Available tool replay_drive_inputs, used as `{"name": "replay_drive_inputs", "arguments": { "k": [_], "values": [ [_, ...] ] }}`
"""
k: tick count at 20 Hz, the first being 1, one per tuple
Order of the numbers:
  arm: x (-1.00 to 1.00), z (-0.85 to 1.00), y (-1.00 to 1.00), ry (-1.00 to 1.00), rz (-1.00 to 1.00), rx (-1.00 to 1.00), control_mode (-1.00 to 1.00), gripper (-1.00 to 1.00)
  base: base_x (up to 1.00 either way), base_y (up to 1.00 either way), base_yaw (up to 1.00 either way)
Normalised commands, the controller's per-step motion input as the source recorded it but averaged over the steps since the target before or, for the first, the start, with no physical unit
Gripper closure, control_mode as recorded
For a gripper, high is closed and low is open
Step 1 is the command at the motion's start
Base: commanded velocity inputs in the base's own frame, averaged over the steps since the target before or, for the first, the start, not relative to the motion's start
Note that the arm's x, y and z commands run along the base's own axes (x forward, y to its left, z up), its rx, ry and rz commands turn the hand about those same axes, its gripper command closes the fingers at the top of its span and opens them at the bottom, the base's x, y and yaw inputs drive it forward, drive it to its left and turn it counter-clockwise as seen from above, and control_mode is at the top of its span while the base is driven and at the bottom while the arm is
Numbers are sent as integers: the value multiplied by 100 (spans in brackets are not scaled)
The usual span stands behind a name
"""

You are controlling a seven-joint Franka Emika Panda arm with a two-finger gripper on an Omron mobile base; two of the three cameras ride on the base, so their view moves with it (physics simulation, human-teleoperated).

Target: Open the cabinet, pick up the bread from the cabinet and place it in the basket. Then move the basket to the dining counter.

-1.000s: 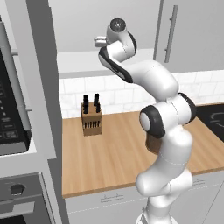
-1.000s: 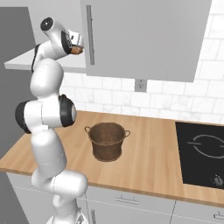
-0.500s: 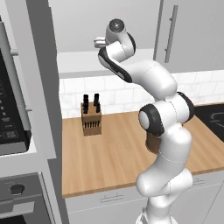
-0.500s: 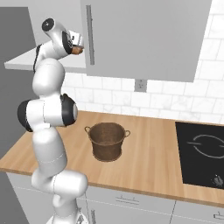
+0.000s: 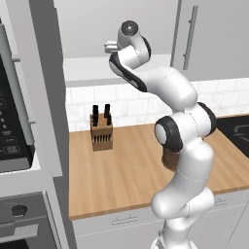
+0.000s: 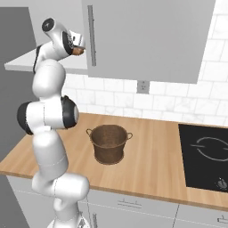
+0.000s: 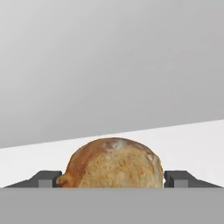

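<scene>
Both fingers (image 7: 46, 178) flanking bread (image 7: 114, 162)

Shelf (image 7: 192, 140): white, inside the cabinet (image 6: 147, 40); one golden-brown bread (image 7: 114, 162) lying directly on it.

Worktop (image 6: 151, 164): light wood plank. Bears a dark brown woven basket (image 6: 109, 143), upright, mid-counter; a wooden knife block (image 5: 101, 132) near the tiled wall, apparently holding dark-handled knives; a black hob (image 6: 205, 156) set flush.
</scene>
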Motion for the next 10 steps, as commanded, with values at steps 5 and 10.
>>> {"name": "replay_drive_inputs", "arguments": {
  "k": [5,10],
  "values": [
    [-11,-13,20,-3,0,0,-100,100,0,0,0],
    [-21,-1,17,-2,0,0,-100,100,0,0,0]
  ]
}}
